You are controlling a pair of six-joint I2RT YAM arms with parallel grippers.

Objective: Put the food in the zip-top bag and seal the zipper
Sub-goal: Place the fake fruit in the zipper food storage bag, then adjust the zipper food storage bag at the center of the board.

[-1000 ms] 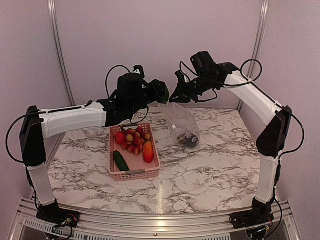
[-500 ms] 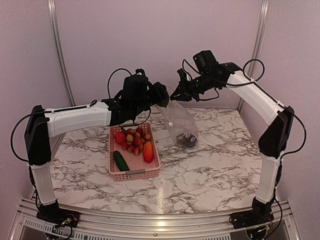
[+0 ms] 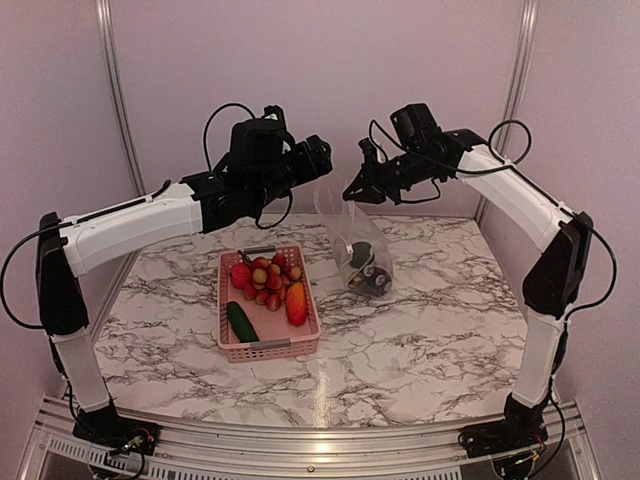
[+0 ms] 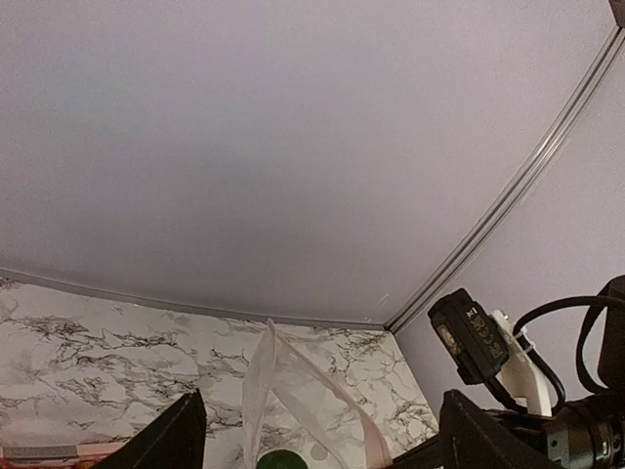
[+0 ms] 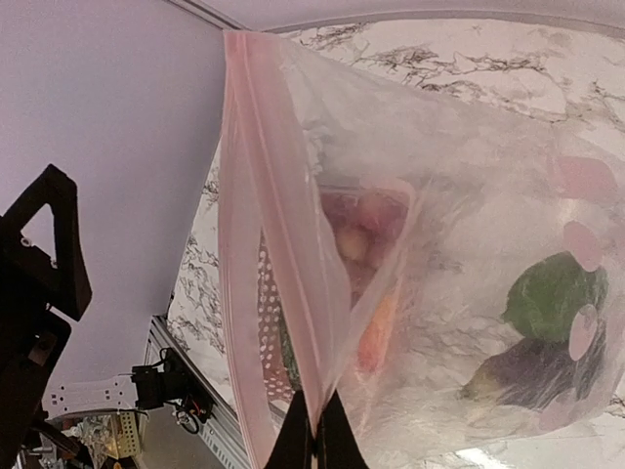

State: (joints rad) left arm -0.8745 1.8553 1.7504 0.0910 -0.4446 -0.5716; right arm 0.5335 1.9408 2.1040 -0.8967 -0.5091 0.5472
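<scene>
The clear zip-top bag (image 3: 355,235) hangs at the back of the table. My right gripper (image 3: 352,192) is shut on its pale pink zipper strip (image 5: 283,283), pinched between the two black fingers (image 5: 314,435). Inside the bag lie a green pepper (image 5: 552,293) and a purple eggplant (image 5: 527,376), seen at its bottom in the top view (image 3: 368,278). My left gripper (image 3: 320,158) is open and empty, up left of the bag's mouth; its view looks mostly at the back wall, with the mouth (image 4: 293,391) at the bottom edge between the wide-apart fingers (image 4: 176,440).
A pink latticed basket (image 3: 300,345) stands at centre left of the marble table (image 3: 430,330). It holds a dark green cucumber (image 3: 242,322), an orange-red fruit (image 3: 296,303) and several small red and tan balls (image 3: 265,275). The back wall is close behind both grippers.
My left gripper held the green pepper at the bag's mouth; now it is open, raised higher, and the pepper lies in the bag. The right gripper still holds the strip.
</scene>
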